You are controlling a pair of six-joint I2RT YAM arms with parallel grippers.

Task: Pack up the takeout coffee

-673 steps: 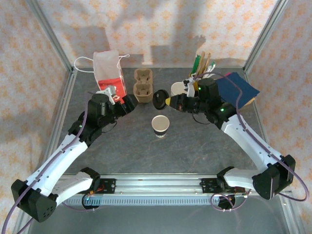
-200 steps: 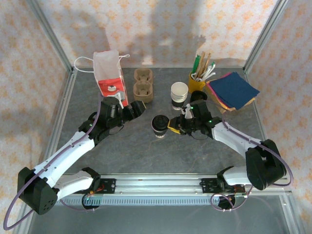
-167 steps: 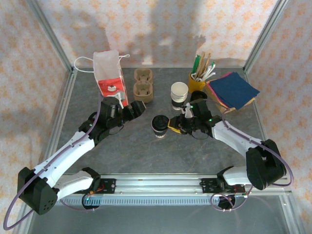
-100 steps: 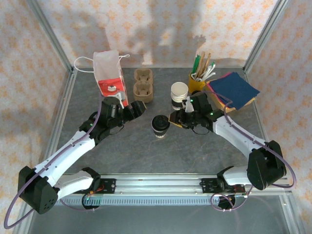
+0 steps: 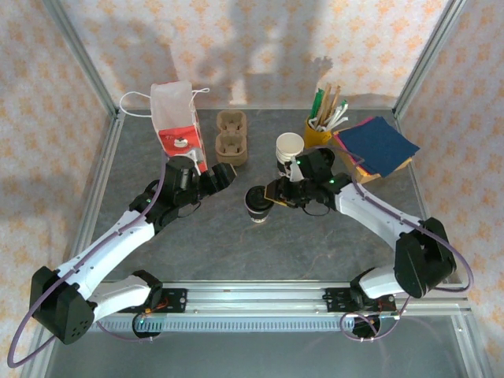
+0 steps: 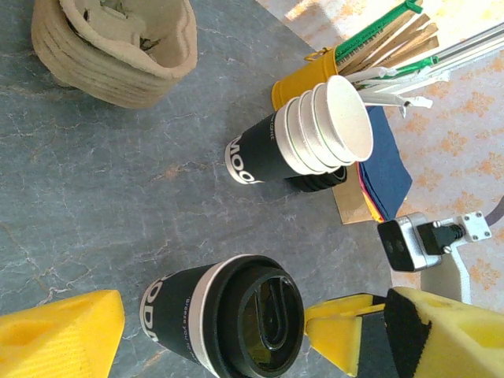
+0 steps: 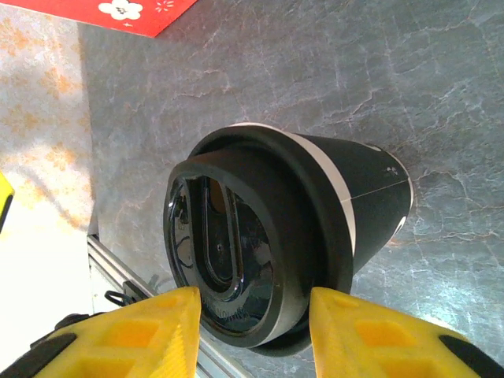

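Just right of the takeout coffee (image 5: 257, 204), right tool (image 5: 271, 194) part-open, jaws at the edge of its lid (image 7: 236, 252), left tool (image 5: 227, 175) wide.

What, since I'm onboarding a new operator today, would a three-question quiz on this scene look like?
1. True or false: the takeout coffee wears its black lid.
2. Nearest the stack of paper cups: A red carton, B yellow cup of stirrers, C cardboard carrier?
3. Fill in: the coffee stands on the ___.
Key: 1 true; 2 B; 3 table.
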